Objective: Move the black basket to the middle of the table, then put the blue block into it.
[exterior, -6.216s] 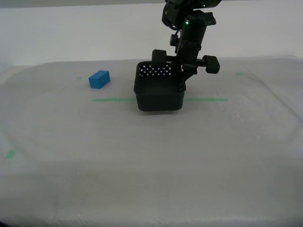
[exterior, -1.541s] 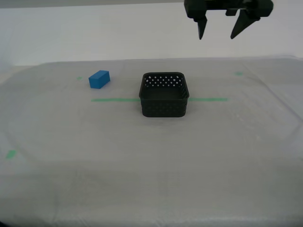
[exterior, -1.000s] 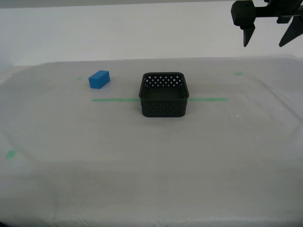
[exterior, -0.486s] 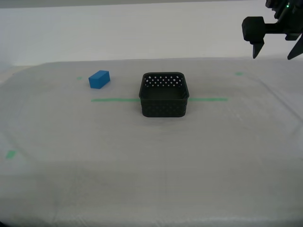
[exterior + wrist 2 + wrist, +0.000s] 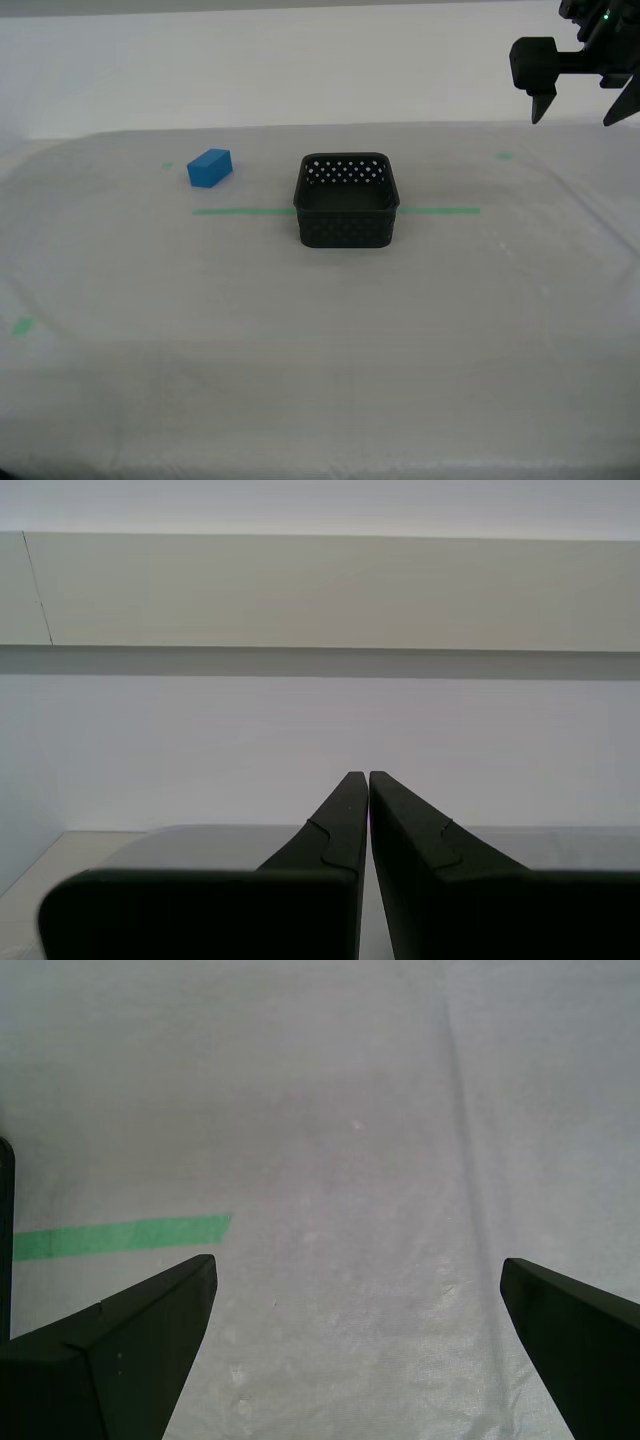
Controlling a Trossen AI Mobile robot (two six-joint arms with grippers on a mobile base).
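Table [image 5: 320,340] holds blue block [image 5: 209,167], long axis angled rearward-right.

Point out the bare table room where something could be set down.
Bare: the whole near half of the table in front of the basket, and the exterior view's right past the tape line. Tightest: between the block and basket.

Our first gripper [image 5: 580,112] hangs high at the exterior view's upper right, fingers [image 5: 130,1345] spread wide, pointing down. Our second gripper [image 5: 368,776] points level, fingertips pressed together, empty.
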